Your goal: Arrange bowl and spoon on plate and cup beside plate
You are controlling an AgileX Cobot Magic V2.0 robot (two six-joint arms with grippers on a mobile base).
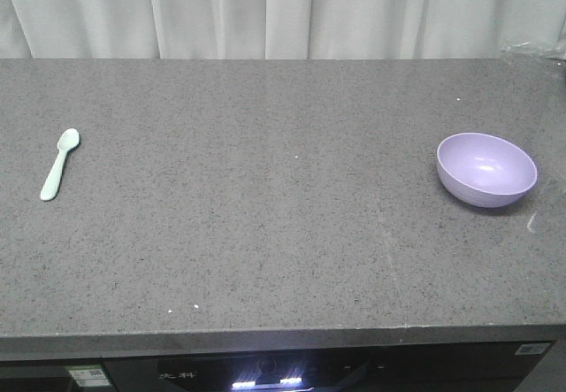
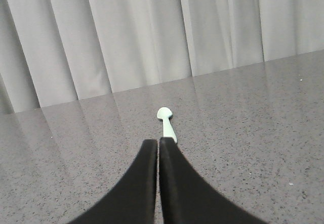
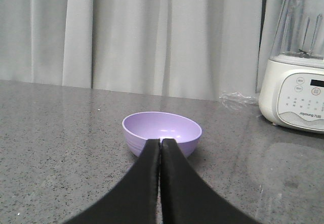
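Resting spoon and bowl, both claws clenched

Front view: the spoon (image 1: 59, 165) lies at the left of the grey counter (image 1: 265, 224), and the bowl (image 1: 486, 169) stands upright at the right, well apart.
Left wrist view: the left gripper (image 2: 159, 142) is clenched on nothing, its 2 fingers touching. The spoon lies just beyond the tips.
Right wrist view: the right gripper (image 3: 161, 142) is also clenched and empty, with the bowl just beyond. A white blender (image 3: 298, 87) stands at the right.

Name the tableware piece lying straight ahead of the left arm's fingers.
The mint-green spoon, flat on the counter ahead of the shut left fingers. The purple bowl sits toward the counter's other side, before the right fingers.
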